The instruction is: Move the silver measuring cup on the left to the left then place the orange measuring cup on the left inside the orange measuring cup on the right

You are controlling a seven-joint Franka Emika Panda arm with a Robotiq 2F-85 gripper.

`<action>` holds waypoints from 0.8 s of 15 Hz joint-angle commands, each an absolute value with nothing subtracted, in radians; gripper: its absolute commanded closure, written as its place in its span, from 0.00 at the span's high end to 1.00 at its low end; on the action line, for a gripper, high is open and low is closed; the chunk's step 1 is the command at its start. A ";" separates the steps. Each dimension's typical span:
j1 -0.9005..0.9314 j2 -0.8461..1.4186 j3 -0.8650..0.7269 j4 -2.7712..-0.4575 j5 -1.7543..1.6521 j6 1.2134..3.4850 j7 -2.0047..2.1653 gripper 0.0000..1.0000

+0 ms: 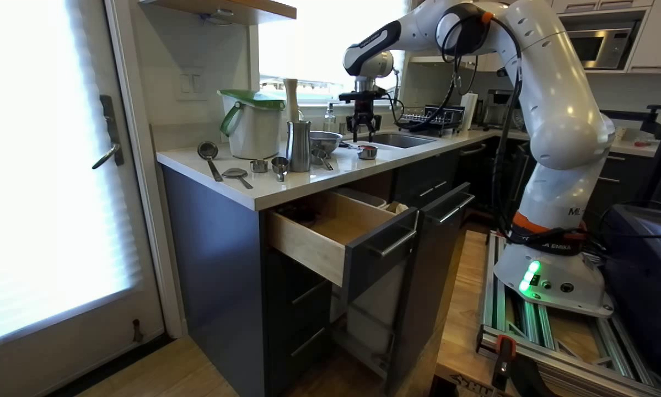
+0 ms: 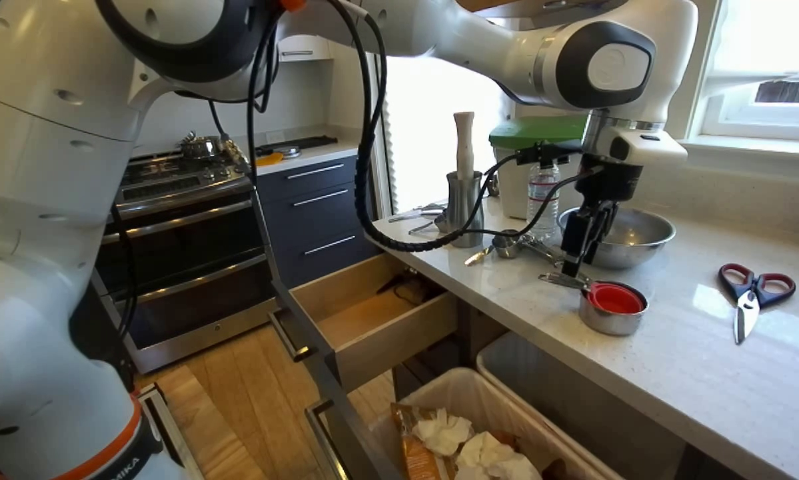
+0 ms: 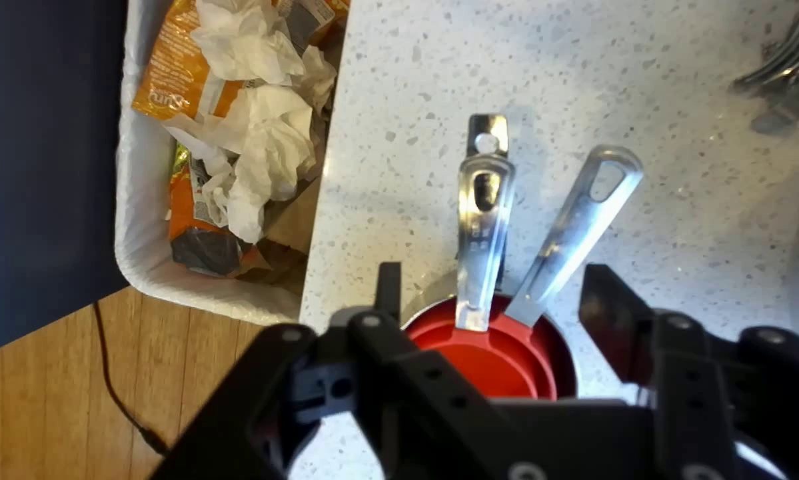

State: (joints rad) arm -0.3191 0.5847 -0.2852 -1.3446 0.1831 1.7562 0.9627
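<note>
Hovering over the countertop [image 3: 399,67], my gripper [image 3: 494,293] has its fingers [image 3: 389,287] spread wide, one to either side of some measuring-cup handles [image 3: 476,267] in the wrist view. Below it, two red measuring cups [image 3: 486,370] sit nested together inside a stainless steel measuring cup [image 2: 609,323]; one of their handles lies over a third metal handle [image 3: 487,125], while the other angles away. Near that stack stands a steel mixing bowl [image 2: 622,255], and in an exterior view scissors [image 2: 744,320] with red-and-black grips lie apart from both. Farther along the countertop I see a steel canister [image 1: 299,149] with a wooden rod [image 1: 291,99] standing up out of it, loose steel measuring cups [image 1: 258,166] near it, and, behind them, a pail [image 1: 253,129] with a green lid [image 1: 253,98]. A long-handled utensil [image 1: 214,170] lies at the far end. Below the edge a drawer [image 1: 308,247] stands pulled out, and next to it is a lined trash bin [image 3: 139,227], where my wrist camera shows crumpled paper [image 3: 266,140] and orange wrappers [image 3: 172,60].
</note>
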 commanded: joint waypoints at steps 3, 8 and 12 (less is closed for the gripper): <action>-0.340 0.553 -0.274 -1.304 0.219 1.650 0.967 1.00; -0.308 0.490 -0.272 -1.303 0.172 1.521 0.913 1.00; -0.276 0.406 -0.258 -1.354 0.097 1.485 0.739 1.00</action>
State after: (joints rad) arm -0.2931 0.4820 -0.2721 -1.2863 0.1458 1.5073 0.8590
